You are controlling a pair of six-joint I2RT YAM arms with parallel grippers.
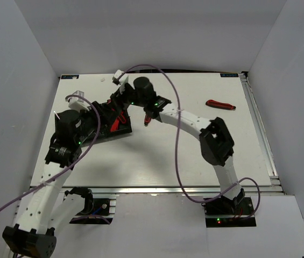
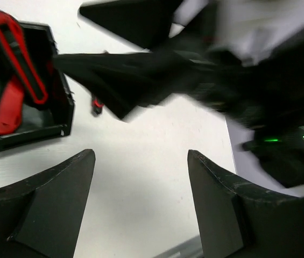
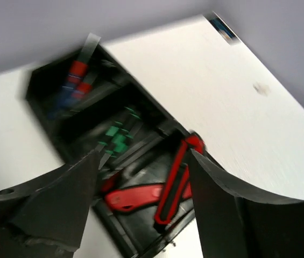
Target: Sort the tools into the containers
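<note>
The black three-compartment tray (image 1: 104, 128) (image 3: 44, 97) lies left of centre. My right gripper (image 3: 143, 156) (image 1: 122, 105) hangs open well above its end compartment, nothing between the fingers. Below it lie two red-and-black cutters, one flat (image 3: 135, 196) and one leaning against the wall (image 3: 174, 185). The black-and-green screwdriver (image 3: 117, 137) is in the middle compartment, and blue-handled screwdrivers (image 3: 71, 83) are in the far one. Another cutter (image 1: 220, 104) rests on the table at the right. My left gripper (image 2: 141, 156) is open high above the tray (image 2: 60, 115).
A red-and-black cutter sits just right of the tray, under the right arm. The right arm's forearm (image 1: 186, 121) arches across the middle of the table. The metal front rail (image 1: 157, 189) runs along the near edge.
</note>
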